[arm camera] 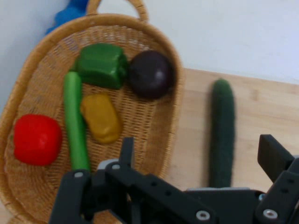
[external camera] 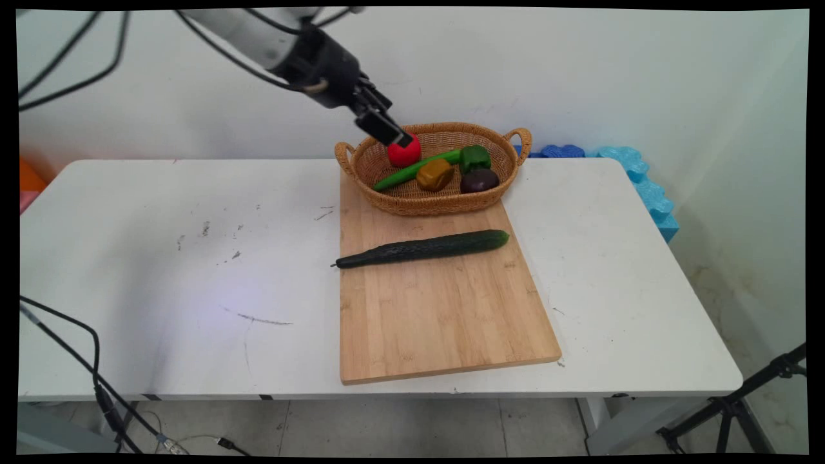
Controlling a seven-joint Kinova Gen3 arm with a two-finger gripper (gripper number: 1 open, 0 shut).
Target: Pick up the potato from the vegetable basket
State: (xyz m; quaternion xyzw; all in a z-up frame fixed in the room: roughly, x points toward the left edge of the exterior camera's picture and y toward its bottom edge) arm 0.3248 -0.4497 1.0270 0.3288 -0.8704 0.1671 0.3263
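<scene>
Bamboo cutting board (external camera: 445, 309) at lower centre of the frame, on white table (external camera: 161, 270). Dark green cucumber (external camera: 422, 249) lying across the board's upper half. Wicker basket (external camera: 412, 200) with two handles at the board's far end, holding red pepper (external camera: 405, 153), long green pepper (external camera: 412, 170), yellow pepper (external camera: 434, 174), green bell pepper (external camera: 475, 157) and dark purple round vegetable (external camera: 479, 181). Black gripper (external camera: 387, 129), fingers apart and holding nothing, raised at the basket's upper left, nearest the red pepper.

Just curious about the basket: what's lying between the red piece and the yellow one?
A long light-green vegetable lies between the red piece and the yellow one, on the basket floor; the hand view shows it best.
</scene>
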